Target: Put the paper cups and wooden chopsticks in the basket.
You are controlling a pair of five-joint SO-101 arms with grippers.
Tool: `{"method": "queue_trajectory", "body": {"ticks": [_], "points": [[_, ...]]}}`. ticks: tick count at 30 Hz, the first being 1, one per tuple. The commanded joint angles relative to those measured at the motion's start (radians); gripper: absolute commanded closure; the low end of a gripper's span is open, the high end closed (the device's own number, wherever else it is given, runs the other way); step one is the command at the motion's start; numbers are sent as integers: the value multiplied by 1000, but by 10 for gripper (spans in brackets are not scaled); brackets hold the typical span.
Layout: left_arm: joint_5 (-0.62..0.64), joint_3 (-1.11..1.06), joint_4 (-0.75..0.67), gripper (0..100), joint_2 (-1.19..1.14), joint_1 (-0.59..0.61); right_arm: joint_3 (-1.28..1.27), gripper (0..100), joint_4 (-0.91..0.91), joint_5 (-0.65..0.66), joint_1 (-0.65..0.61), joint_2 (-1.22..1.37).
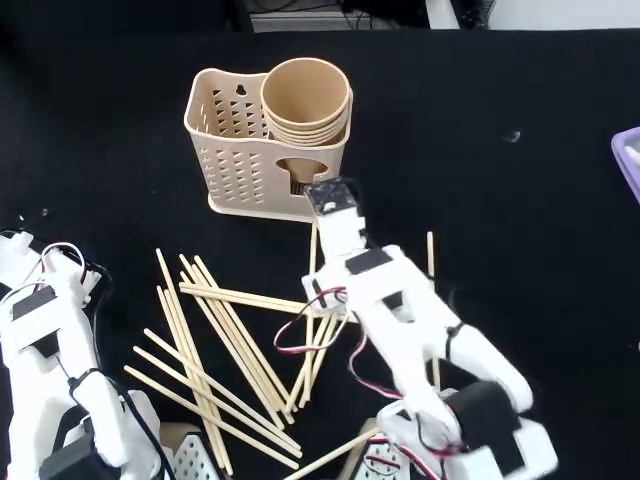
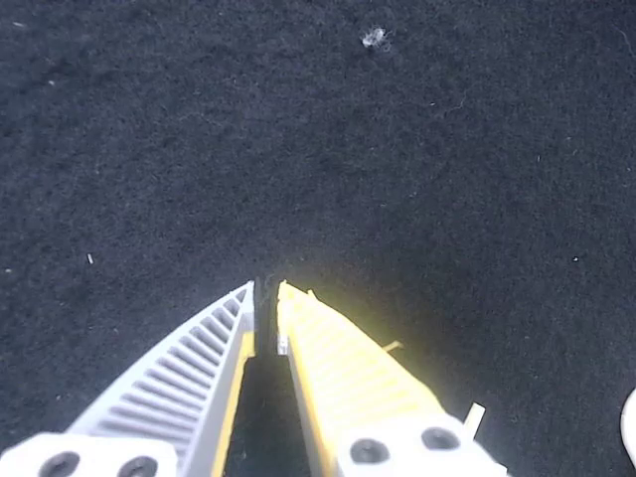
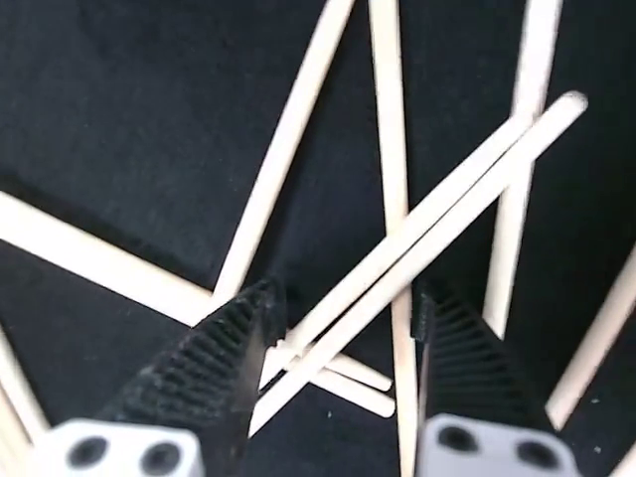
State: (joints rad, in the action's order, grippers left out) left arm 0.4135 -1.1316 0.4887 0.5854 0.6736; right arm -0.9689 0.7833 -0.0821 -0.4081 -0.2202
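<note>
Right wrist view: right end effector [image 3: 345,298] spread astride crossed wooden chopsticks [image 3: 437,224] lying on the worktop [image 3: 119,119], probably lined up to pinch them | paper cups [image 1: 305,95] stacked inside basket [image 1: 235,165] | left end effector [image 2: 266,293] pressed together, parked aside.

- purple thing [image 1: 628,158] cut off by the high view's right edge; cannot tell what it is;
- paper cups [image 1: 306,100]: lower part hidden inside the basket [image 1: 232,160];
- some chopsticks [image 1: 240,297] partly covered by the right arm [image 1: 400,310]
</note>
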Motion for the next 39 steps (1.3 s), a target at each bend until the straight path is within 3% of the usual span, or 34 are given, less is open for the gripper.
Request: {"method": "queue_trajectory", "body": {"ticks": [1,6,11,22,27,39], "points": [[-2,27,-17,948,26,-2,71,789,-15,-6,-15,54],[-2,27,-17,948,26,-2,81,799,-14,-5,8,51],[-2,27,-17,948,26,-2,73,884,-15,-3,61,13],[-2,27,-17,948,26,-2,58,890,-18,-3,66,-1],[-2,27,-17,948,26,-2,54,990,-25,-3,66,-4],[-2,27,-17,948,26,-2,58,988,-18,12,68,-5]]}}
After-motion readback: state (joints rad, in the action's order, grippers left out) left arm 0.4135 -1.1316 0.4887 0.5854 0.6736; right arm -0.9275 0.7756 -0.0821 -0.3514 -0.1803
